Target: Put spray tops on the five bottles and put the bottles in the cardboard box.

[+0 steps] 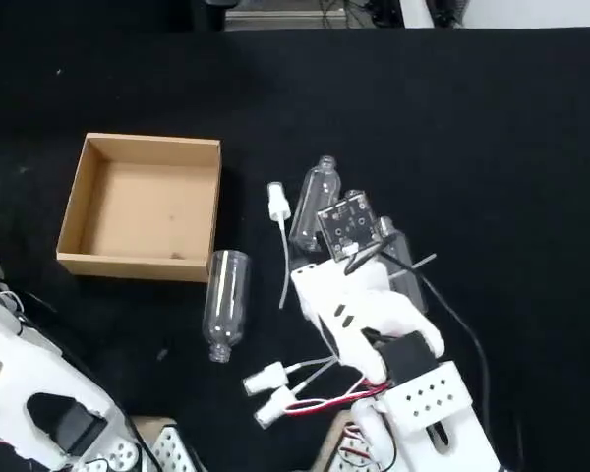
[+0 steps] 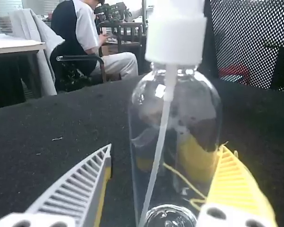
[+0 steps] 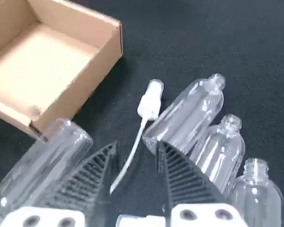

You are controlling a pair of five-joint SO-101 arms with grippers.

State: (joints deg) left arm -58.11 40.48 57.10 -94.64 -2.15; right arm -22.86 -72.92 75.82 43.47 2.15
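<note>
Probably light, with a bendy tube, the spray top point(image 3: 149, 99) lying between the cardboard box point(image 3: 61, 61) and the bottles point(image 3: 189, 113) is asking for a grip on its white head, the right gripper point(image 3: 137, 150) hanging mostly closed over its tube, while the left wrist view is revealing the left gripper point(image 2: 165, 147) pinching a capped bottle point(image 2: 189, 113).

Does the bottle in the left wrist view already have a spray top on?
Yes, a white spray top caps the bottle, with its tube running down inside.

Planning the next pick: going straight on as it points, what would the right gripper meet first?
Likely the white plastic spray top with its thin tube, lying just ahead of the right gripper.
</note>
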